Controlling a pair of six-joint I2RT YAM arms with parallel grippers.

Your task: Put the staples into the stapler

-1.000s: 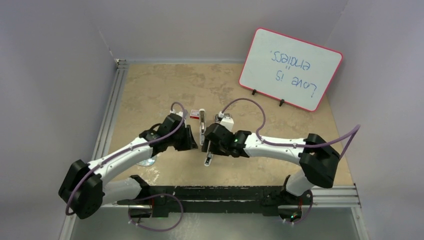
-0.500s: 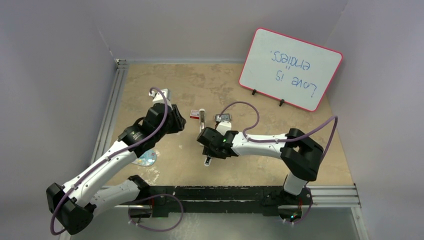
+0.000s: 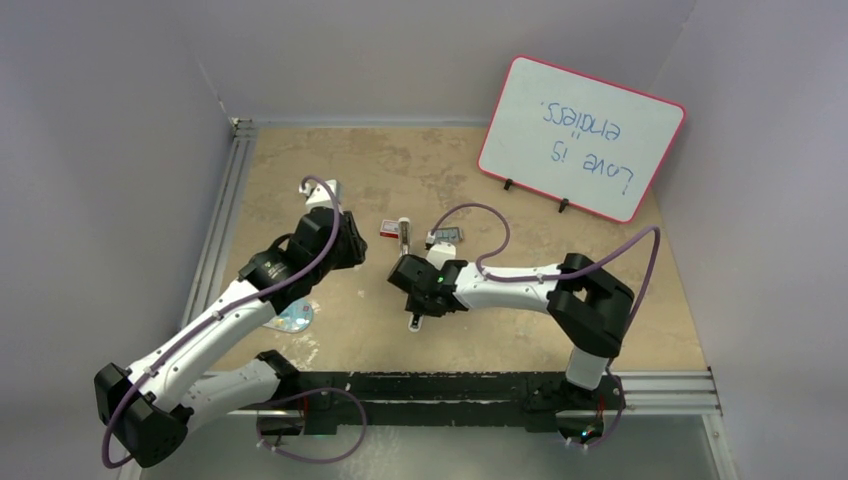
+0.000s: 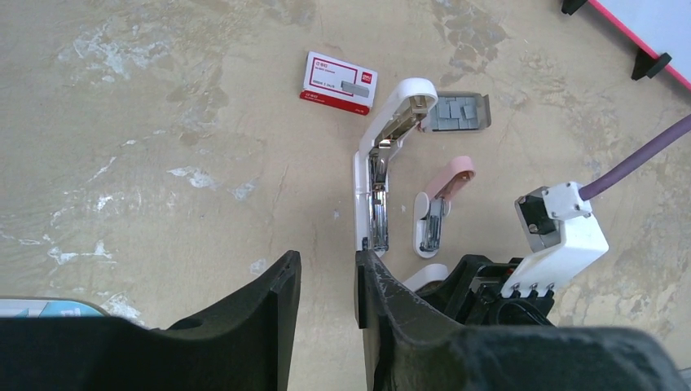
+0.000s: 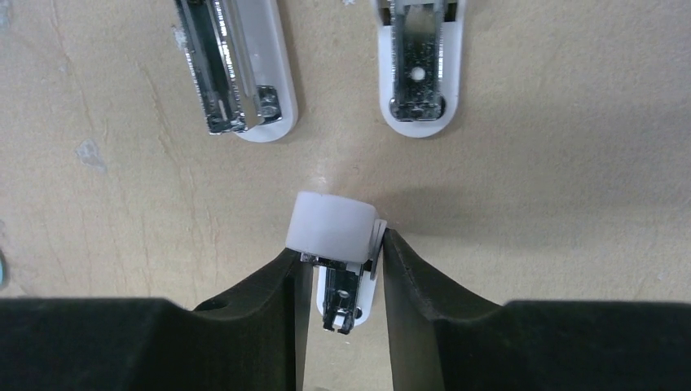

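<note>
The staples (image 4: 460, 114) lie as grey strips in a small open tray beside the red box (image 4: 340, 81); they also show in the top view (image 3: 447, 235). A long white stapler (image 4: 381, 167) lies opened flat. A pink stapler (image 4: 438, 204) lies opened next to it. My right gripper (image 5: 341, 244) is shut on a small white stapler (image 5: 334, 228), near side of the other two. My left gripper (image 4: 326, 261) is open and empty, left of the white stapler. The top view shows it (image 3: 350, 245) left of the red box (image 3: 388, 228).
A pink-framed whiteboard (image 3: 580, 135) stands at the back right. A shiny disc (image 3: 293, 318) lies on the table under the left arm. Grey walls close in the left, back and right sides. Metal rails run along the left edge and the near edge.
My left arm has pulled back to the left, away from the staplers. My right gripper has come down and shut on the small white stapler.
</note>
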